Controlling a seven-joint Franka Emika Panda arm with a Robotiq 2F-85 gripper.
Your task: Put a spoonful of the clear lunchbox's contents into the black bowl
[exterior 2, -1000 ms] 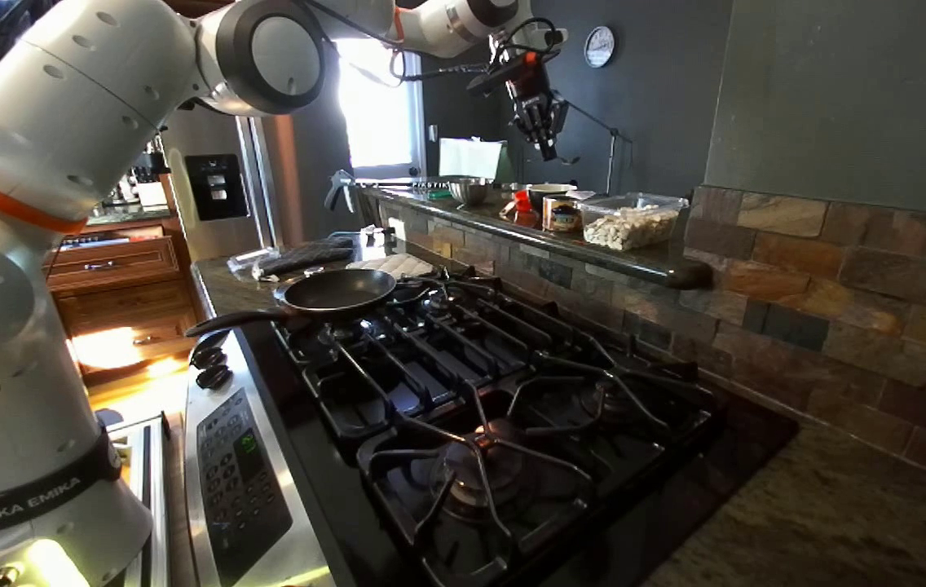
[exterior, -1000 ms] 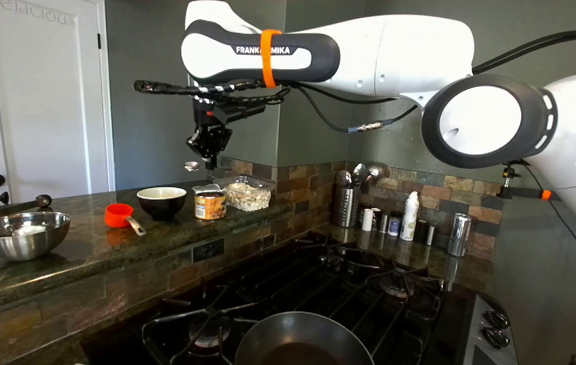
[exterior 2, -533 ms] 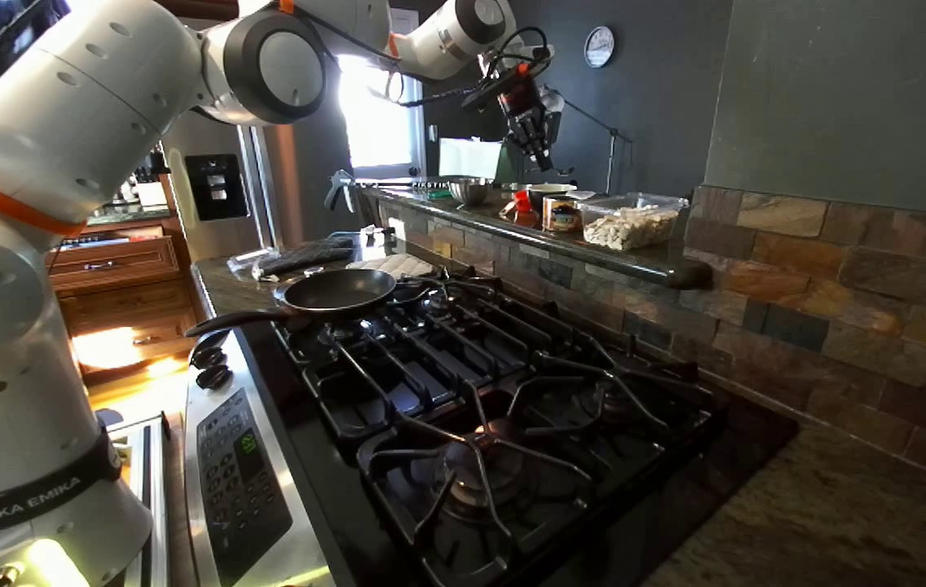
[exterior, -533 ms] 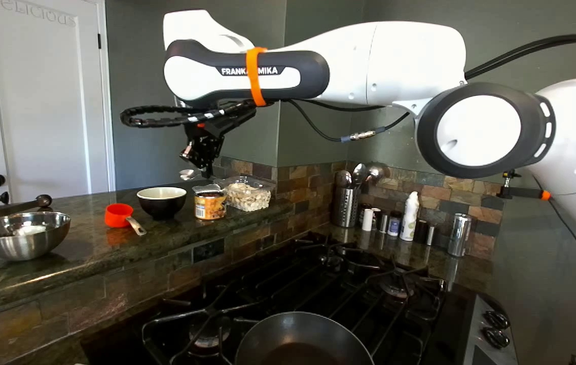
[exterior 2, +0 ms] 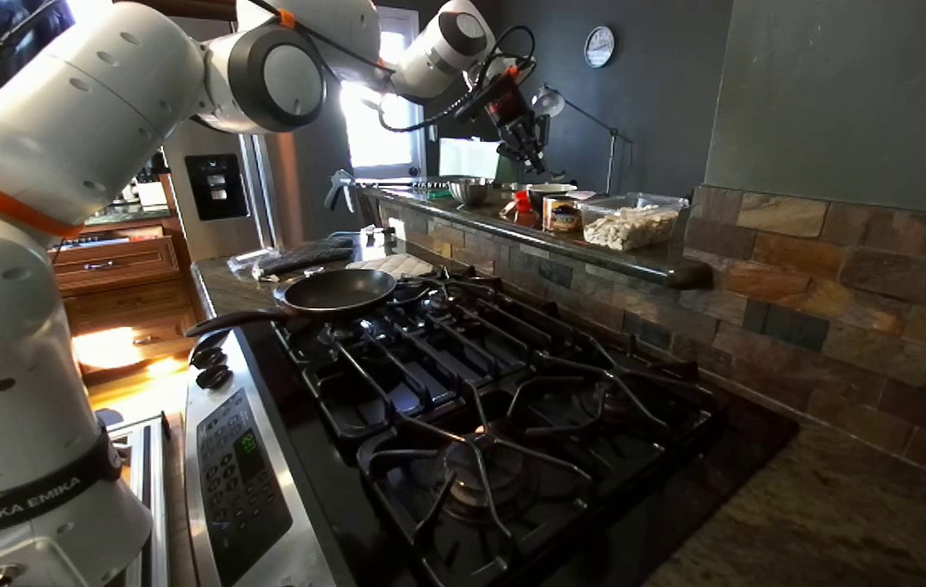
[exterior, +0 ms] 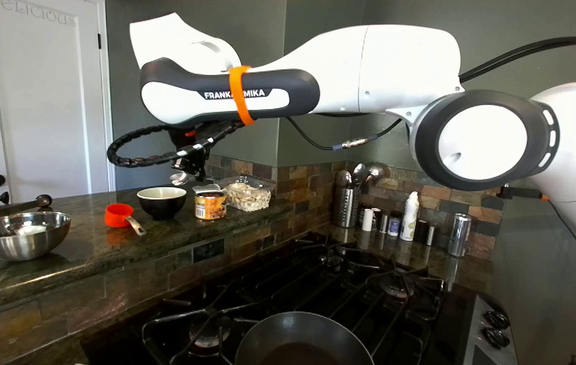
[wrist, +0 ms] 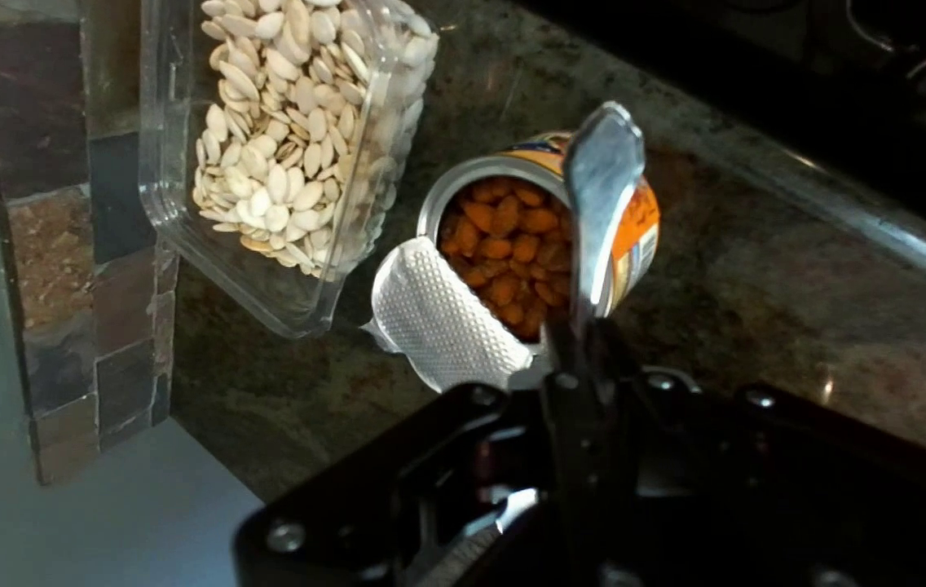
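My gripper (exterior: 199,177) is shut on a metal spoon (exterior: 179,179) above the raised counter. In the wrist view the fingertips (wrist: 581,326) pinch the spoon, and its flat handle end (wrist: 606,155) sticks out over the open can. The spoon's head points away, to the bowl side; whether it carries food cannot be told. The black bowl (exterior: 162,207), whitish inside, stands left of the can in an exterior view, below the spoon's head. The clear lunchbox (wrist: 161,163) holds pale flat seeds (wrist: 284,147) and stands beyond the can. The gripper also shows in an exterior view (exterior 2: 543,169).
An open can with orange contents (wrist: 504,244) and a peeled foil lid (wrist: 447,318) stands between bowl and lunchbox. A red measuring cup (exterior: 118,215) and a steel bowl (exterior: 22,243) stand further left. A pan (exterior: 303,339) sits on the stove below. The tiled wall is beside the lunchbox.
The arm has moved down and towards the bowl's side. The gripper has tilted, and the spoon has come lower, with its head shifting left in an exterior view. The containers have not moved.
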